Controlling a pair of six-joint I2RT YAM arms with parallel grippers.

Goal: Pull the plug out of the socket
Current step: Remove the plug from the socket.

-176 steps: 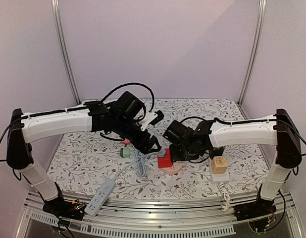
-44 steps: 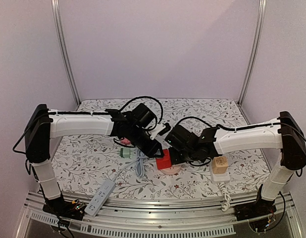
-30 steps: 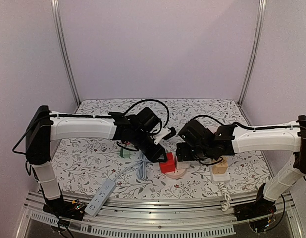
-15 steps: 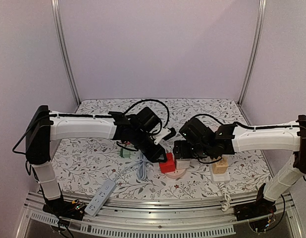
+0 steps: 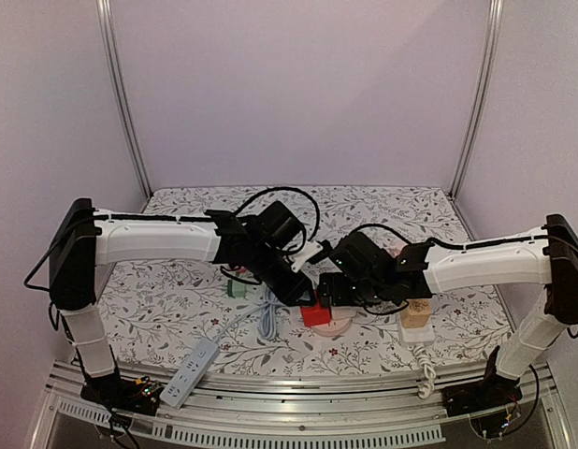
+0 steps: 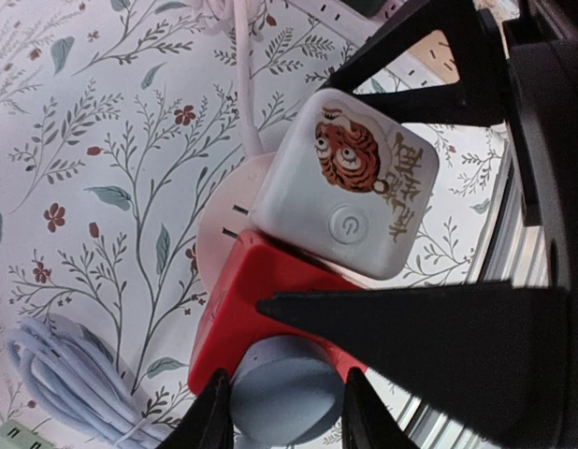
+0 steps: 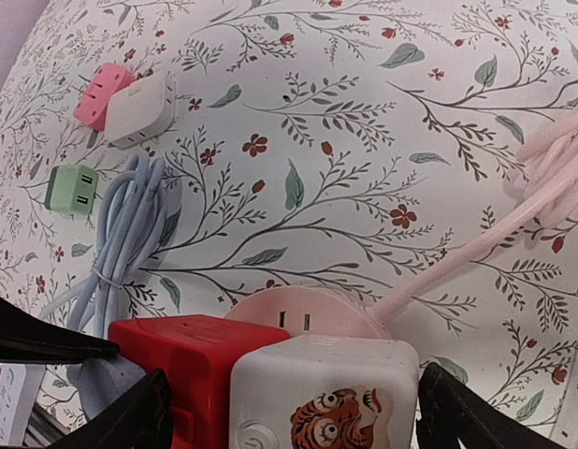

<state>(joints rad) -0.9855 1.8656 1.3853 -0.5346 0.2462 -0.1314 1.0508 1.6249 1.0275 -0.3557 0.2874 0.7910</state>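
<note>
The left end effector (image 6: 285, 421) is clenched on a grey-blue round plug (image 6: 280, 385) at the side of the red cube (image 7: 177, 351). The right end effector (image 7: 289, 402) is released and straddles the white tiger plug (image 6: 345, 192). Both cubes sit in the pink round socket (image 7: 312, 316), near the middle of the worktop (image 7: 364, 140).

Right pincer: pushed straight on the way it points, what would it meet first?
Most likely the white tiger plug, centred between its open fingers, beside the red plug on the pink socket.

Red plug (image 6: 228, 309) — smooth, faintly glossy plastic; white plug (image 6: 345, 196) likewise.
</note>
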